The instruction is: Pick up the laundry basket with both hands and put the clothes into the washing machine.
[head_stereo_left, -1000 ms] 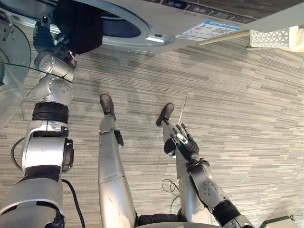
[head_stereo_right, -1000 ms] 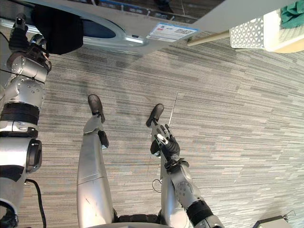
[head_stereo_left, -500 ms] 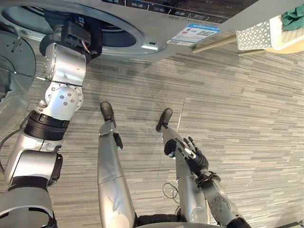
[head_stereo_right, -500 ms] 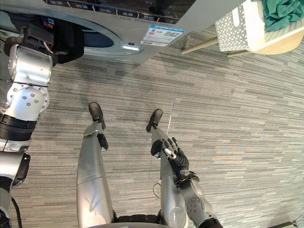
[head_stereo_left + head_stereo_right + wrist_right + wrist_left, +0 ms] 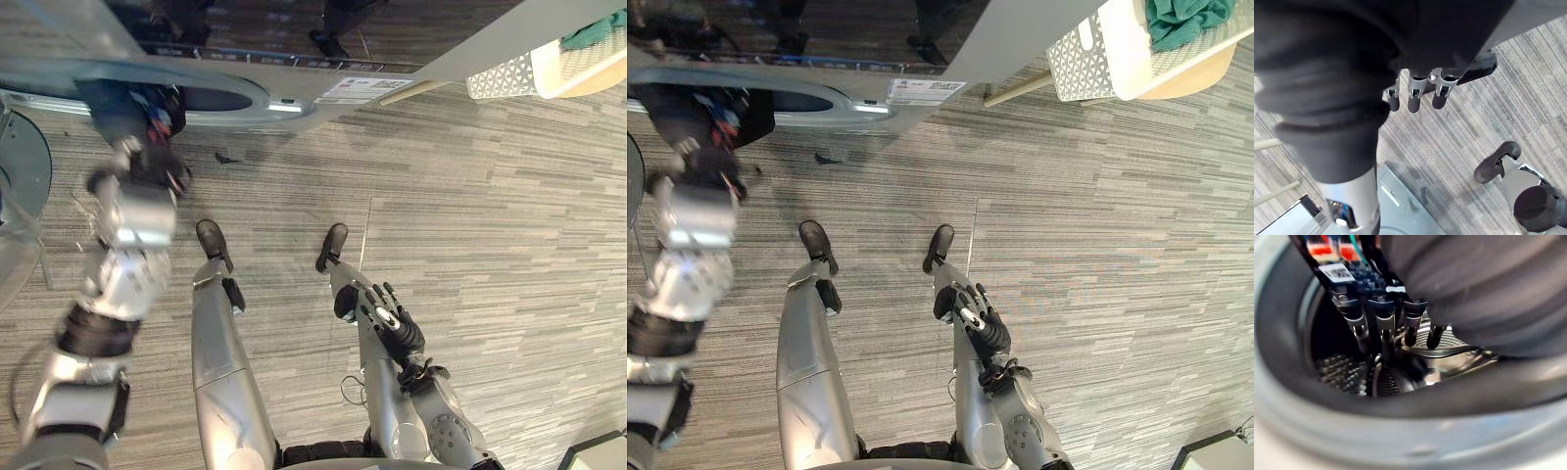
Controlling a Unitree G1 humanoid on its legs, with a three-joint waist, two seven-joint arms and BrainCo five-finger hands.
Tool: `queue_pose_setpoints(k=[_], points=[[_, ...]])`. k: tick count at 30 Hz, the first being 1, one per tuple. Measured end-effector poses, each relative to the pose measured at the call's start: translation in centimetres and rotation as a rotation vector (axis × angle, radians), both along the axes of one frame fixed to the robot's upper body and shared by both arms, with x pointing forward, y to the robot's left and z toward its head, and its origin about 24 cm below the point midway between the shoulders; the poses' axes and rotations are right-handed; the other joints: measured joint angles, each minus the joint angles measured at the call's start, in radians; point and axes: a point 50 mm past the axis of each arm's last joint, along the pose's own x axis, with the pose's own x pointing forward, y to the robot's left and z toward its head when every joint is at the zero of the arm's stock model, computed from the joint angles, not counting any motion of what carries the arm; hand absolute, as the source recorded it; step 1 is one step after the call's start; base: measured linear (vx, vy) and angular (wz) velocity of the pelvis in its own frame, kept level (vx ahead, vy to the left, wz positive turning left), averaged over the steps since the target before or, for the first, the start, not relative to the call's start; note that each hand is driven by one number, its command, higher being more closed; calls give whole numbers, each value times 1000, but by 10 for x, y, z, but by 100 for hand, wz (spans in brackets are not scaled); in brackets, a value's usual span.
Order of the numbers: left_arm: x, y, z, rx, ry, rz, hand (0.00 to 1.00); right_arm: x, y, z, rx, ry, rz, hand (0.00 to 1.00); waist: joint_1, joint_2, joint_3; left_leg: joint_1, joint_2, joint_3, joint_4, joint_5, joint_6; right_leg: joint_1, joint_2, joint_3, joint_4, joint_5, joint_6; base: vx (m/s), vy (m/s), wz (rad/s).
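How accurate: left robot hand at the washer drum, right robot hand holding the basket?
Wrong on the right robot hand: it hangs open, empty; the right eye view shows the basket far off it. Left robot hand at the drum stands.

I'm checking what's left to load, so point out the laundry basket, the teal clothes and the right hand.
laundry basket point(image 5: 1085, 61): right eye view, its perforated white wall.
teal clothes point(image 5: 1181, 20): right eye view, middle of the heap.
right hand point(image 5: 390, 321): left eye view, middle of the hand.
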Motion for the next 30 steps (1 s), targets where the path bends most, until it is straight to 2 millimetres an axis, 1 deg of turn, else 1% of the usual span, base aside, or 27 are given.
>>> queue_pose_setpoints(k=[1,2,3,4,5,6,7,8,9,10,11,12,14,15,17,19,21,22,24,25,26,27,29,30], points=[[-9,-10,-23,17,32,-29,0,1,2,4,10,-14,-4,0,6,1,0,0,4,0,-1,-2,-3,0,3,-1,0,-1,2,91,-17,-8],[-21,-30,-55,23,111,-100,0,2,4,9,20,-33,-7,0,26,1,1,1,9,-1,-3,-6,-7,0,8,-2,1,-8,4,69,-15,-3],[-27,-39,-72,27,161,-139,0,3,5,11,21,-42,-9,0,36,1,1,2,9,-3,-5,-6,-8,-1,8,-3,3,-13,4,85,-24,4],[-41,-58,-104,29,270,-210,0,4,7,14,20,-64,-15,0,49,1,1,6,9,-6,-14,-6,-8,0,8,-8,8,-21,2,65,-19,9],[-52,-70,-124,20,341,-256,0,4,8,15,16,-73,-19,0,61,1,1,7,9,-8,-18,-6,-8,1,9,-11,9,-25,2,112,-20,12],[-65,-87,-149,16,437,-321,0,4,9,15,22,-76,-24,0,77,1,1,14,2,-8,-28,-5,-10,3,6,-13,16,-32,4,98,-5,11],[-68,-93,-157,18,466,-343,0,3,11,13,23,-69,-23,0,80,1,1,19,-5,-9,-35,-2,-12,5,3,-14,17,-33,6,96,15,19],[-71,-101,-170,29,513,-380,0,3,15,8,15,-48,-5,0,79,3,2,31,-13,-11,-46,0,-15,16,-4,-19,20,-38,7,63,22,18],[-72,-104,-175,37,533,-399,0,2,18,4,11,-33,9,0,80,3,2,34,-15,-14,-51,0,-15,22,-4,-22,18,-39,8,69,28,23],[-74,-107,-181,46,552,-422,0,1,24,-2,3,-10,28,0,77,3,2,42,-22,-19,-63,1,-16,32,-6,-28,13,-40,9,61,30,29],[-76,-111,-189,52,576,-453,0,0,33,-12,-4,34,50,0,70,3,2,54,-35,-23,-90,16,-19,42,-13,-38,2,-40,10,71,37,35],[-77,-112,-194,60,592,-467,0,0,37,-19,-13,63,67,0,68,3,2,60,-45,-24,-108,27,-17,45,-19,-41,-1,-39,10,60,29,32],[-78,-112,-204,72,629,-472,0,3,46,-26,-33,92,103,0,58,3,2,70,-52,-27,-123,38,-15,58,-21,-47,-12,-37,12,58,24,17],[-77,-111,-209,81,643,-475,0,6,50,-27,-37,92,112,0,55,3,2,77,-55,-30,-127,39,-15,65,-22,-50,-13,-37,12,65,22,15],[-73,-111,-213,80,659,-475,0,7,50,-27,-41,92,109,0,54,2,2,89,-62,-28,-142,47,-16,72,-22,-51,-15,-37,12,46,3,11],[-64,-106,-220,59,680,-455,0,6,51,-28,-46,87,111,0,56,2,1,96,-64,-28,-155,54,-15,79,-22,-54,-21,-36,13,30,3,7],[-42,-92,-230,-30,726,-366,0,9,51,-31,-63,98,117,0,56,1,1,109,-68,-30,-182,66,-16,91,-21,-60,-42,-27,12,27,12,8],[-36,-89,-232,-57,735,-338,0,9,50,-32,-67,101,117,0,56,1,1,113,-69,-29,-192,71,-17,93,-20,-60,-49,-23,11,20,0,4],[-12,-80,-227,-159,728,-250,0,12,49,-31,-66,98,113,0,59,1,0,115,-70,-28,-216,87,-18,93,-19,-64,-65,-14,8,7,-1,2],[-1,-78,-222,-191,715,-221,0,13,49,-30,-67,95,111,0,60,1,0,115,-70,-28,-226,95,-19,92,-18,-67,-71,-11,7,14,3,4],[14,-77,-211,-235,692,-193,0,15,48,-29,-62,92,106,0,60,0,0,115,-71,-28,-239,102,-21,92,-16,-71,-81,-6,7,14,1,5],[22,-76,-204,-260,674,-181,0,16,48,-27,-61,87,103,0,59,-1,0,115,-71,-28,-245,106,-22,92,-15,-73,-86,-3,7,14,-3,3],[53,-72,-162,-341,566,-131,0,21,49,-19,-29,67,84,0,57,-1,-1,100,-64,-28,-255,112,-27,88,-4,-85,-113,13,2,6,-3,-3],[61,-69,-151,-363,537,-117,0,22,50,-16,-25,57,84,0,56,-2,-2,93,-61,-30,-255,112,-28,86,-1,-87,-119,15,1,13,-8,-8]])
